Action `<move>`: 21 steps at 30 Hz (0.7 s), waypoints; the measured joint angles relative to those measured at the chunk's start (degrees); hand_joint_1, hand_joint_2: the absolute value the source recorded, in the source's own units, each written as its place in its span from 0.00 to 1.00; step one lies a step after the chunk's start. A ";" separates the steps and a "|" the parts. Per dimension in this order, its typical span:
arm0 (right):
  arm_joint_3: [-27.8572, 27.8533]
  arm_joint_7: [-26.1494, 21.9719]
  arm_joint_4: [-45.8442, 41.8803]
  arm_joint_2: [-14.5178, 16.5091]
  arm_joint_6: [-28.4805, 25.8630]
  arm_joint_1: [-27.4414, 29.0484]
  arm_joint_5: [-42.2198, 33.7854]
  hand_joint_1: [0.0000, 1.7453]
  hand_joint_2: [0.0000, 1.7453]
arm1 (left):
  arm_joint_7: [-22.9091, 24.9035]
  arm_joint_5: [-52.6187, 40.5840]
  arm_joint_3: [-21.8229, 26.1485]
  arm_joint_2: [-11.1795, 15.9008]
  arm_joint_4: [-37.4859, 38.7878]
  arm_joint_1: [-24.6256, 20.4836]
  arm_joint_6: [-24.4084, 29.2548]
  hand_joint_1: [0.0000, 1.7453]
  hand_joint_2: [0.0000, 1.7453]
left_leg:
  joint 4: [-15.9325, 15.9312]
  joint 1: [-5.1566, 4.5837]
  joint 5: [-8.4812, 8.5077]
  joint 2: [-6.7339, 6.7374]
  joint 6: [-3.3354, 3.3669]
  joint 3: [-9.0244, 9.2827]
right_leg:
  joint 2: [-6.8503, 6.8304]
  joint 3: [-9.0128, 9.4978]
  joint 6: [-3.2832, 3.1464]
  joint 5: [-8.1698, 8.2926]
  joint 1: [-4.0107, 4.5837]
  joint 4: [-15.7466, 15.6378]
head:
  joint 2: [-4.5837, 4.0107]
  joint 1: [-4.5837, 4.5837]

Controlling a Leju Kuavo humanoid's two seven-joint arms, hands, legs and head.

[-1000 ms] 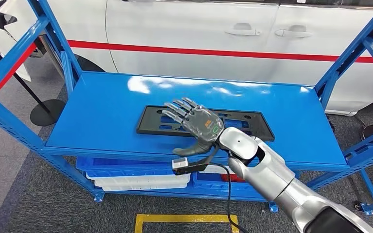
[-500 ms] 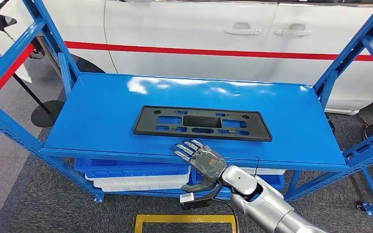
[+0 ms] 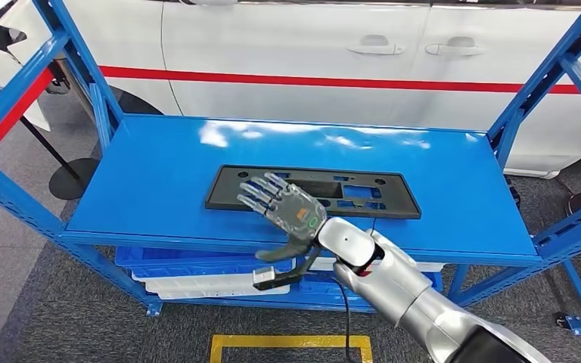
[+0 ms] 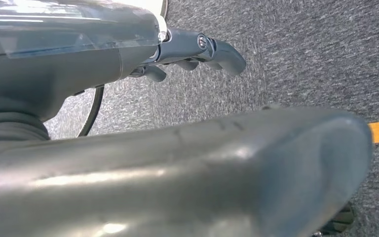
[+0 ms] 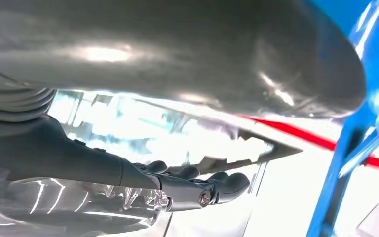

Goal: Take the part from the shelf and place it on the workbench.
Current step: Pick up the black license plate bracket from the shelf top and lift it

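Note:
A flat black plastic part (image 3: 363, 193) with several cut-outs lies lengthwise in the middle of the blue shelf board (image 3: 159, 174). My right hand (image 3: 286, 212) hovers over the part's left front portion, palm down, fingers spread and holding nothing. Its silver arm comes up from the lower right. In the right wrist view the dark fingers (image 5: 197, 190) stretch out straight, with a blue shelf post (image 5: 355, 148) beside them. My left hand (image 4: 177, 49) hangs over grey carpet with its fingers loosely extended and nothing in them.
Blue uprights (image 3: 545, 83) frame both shelf ends. A white car with a red stripe (image 3: 310, 78) stands close behind. Blue and white bins (image 3: 197, 272) sit on the lower level. Yellow floor tape (image 3: 287, 344) lies before the shelf; a black stand base (image 3: 72, 176) is at left.
Half a second ago my right hand had dropped to the shelf's front edge. It has risen again and now sits over the part's left front, a little left of where it was a second ago.

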 joint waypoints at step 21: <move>12.49 1.75 -4.50 0.98 11.77 -20.00 -7.15 0.00 0.00 | 0.11 -0.61 -0.12 -0.81 0.00 -0.55 0.31 0.00 0.00 | 0.00 0.01 -0.01 -0.02 -0.04 -0.14 | -0.02 -0.15 -0.05 -0.05 0.01 0.08 | 0.00 0.00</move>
